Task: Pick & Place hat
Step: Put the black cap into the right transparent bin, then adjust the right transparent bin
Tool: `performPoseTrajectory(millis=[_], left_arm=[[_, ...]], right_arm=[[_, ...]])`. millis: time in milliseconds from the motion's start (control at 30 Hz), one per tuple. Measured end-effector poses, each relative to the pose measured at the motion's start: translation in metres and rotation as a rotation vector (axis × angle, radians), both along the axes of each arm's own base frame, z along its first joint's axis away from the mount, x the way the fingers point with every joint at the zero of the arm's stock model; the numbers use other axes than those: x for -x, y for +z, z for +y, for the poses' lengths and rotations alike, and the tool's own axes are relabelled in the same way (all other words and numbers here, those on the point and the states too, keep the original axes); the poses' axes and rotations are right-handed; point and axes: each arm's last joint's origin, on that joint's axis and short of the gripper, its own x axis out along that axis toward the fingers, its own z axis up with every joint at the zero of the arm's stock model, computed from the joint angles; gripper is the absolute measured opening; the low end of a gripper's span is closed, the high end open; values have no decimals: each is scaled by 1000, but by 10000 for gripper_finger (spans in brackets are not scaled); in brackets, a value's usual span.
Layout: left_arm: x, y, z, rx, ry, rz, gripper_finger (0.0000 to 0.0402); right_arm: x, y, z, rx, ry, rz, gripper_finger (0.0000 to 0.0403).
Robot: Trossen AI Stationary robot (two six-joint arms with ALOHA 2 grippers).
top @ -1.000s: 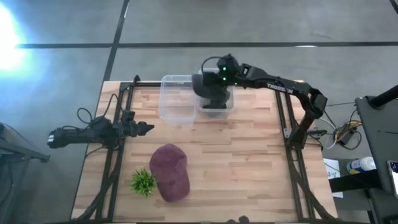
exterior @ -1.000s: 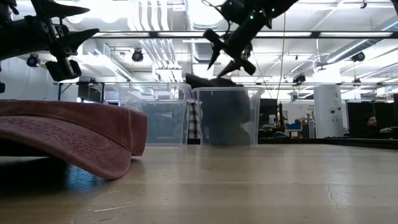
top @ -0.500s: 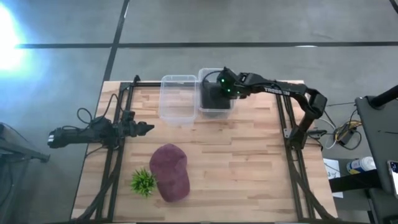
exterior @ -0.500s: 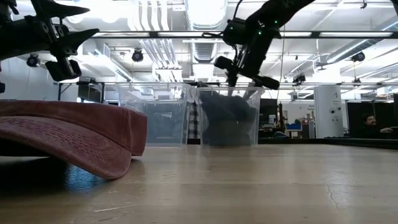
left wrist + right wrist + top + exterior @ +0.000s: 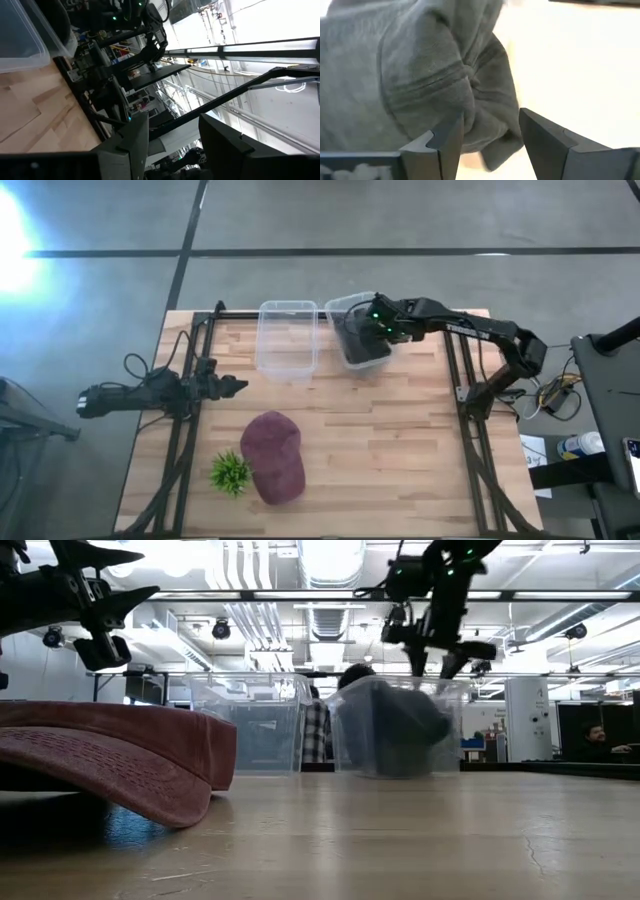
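Note:
A dark grey hat lies bunched inside the right clear bin, which stands askew at the table's far edge. My right gripper hovers open just above that bin's rim in the low view. The hat fills much of the left half of the right wrist view. A maroon cap rests brim-down on the near-left table, large in the low view. My left gripper waits open at the left edge, raised off the table. My right gripper points down into the bin. The hat's bunched cloth shows between its open fingers, close against one finger. Whether finger and cloth, or finger and bin rim, touch, I cannot tell.
A second clear bin stands beside the first, on its left. A small green plant sits next to the maroon cap, near the table's left frame rail. Bare wood lies across the middle and right of the table.
My right gripper has moved toward the table's right edge. The dark hat, a second ago draped on top of the bin under the gripper, has dropped inside. The right bin has slid rightward away from the other bin and turned askew.

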Motion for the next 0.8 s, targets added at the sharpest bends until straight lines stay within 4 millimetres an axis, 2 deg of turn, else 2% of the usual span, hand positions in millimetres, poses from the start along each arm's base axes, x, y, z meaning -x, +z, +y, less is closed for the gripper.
performPoseTrajectory(millis=[233,367,533,800], left_arm=[[0,0,0,-24,7,0,168],[0,0,0,-24,7,1,168],[0,0,0,-25,8,0,168],[0,0,1,-13,31,0,168]], right_arm=[[31,29,25,79,-55,-94,187],[50,33,44,108,-69,-107,187],[59,21,54,111,-51,-83,187],[53,-6,47,118,16,-2,193]])
